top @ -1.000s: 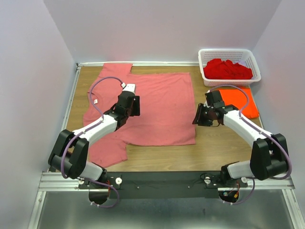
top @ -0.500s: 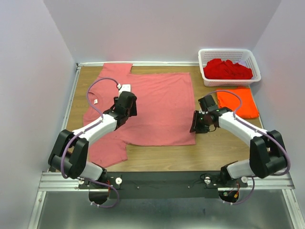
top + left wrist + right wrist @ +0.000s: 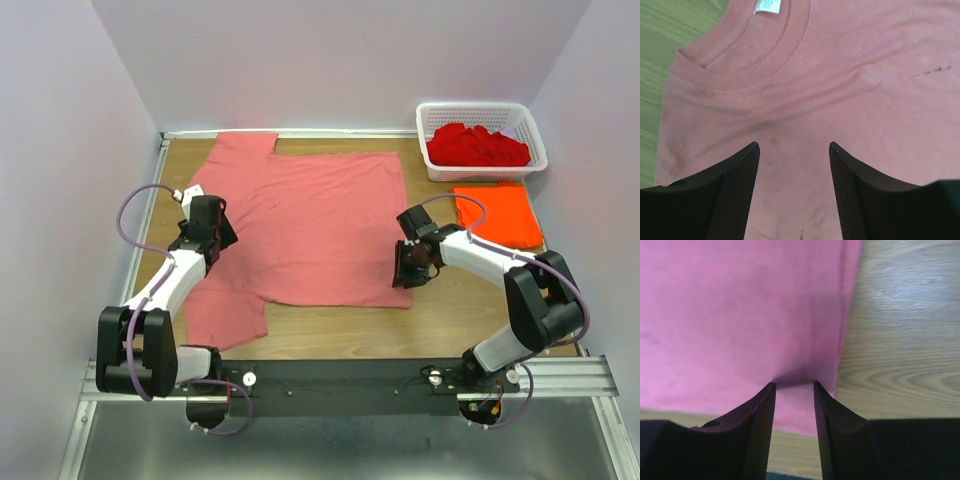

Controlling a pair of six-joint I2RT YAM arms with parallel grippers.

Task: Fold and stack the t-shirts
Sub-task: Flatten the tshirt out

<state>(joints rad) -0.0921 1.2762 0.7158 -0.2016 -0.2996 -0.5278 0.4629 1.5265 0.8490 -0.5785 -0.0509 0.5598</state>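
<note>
Fold step on the pink tee [image 3: 320, 220], spread flat over the worktop [image 3: 450, 310], collar [image 3: 740, 75] leftward and hem [image 3: 832, 315] rightward, probably to offer one end to each hand. Left hand [image 3: 793, 145] wide and empty, hovering over the tee just inside the collar, cloth in plain view between the fingers, no contact visible. Right hand [image 3: 793, 383] narrow, tips down on the tee just inside the hem, close to the near right corner, cloth darkened and slightly puckered at the tips; nothing clamped, as far as can be judged. Orange tee [image 3: 497, 215] folded just right of the pink tee, likely the start of the stack. Red tees [image 3: 475, 145] heaped in the basket [image 3: 480, 106] beyond the pink tee's far right corner, not yet folded.
</note>
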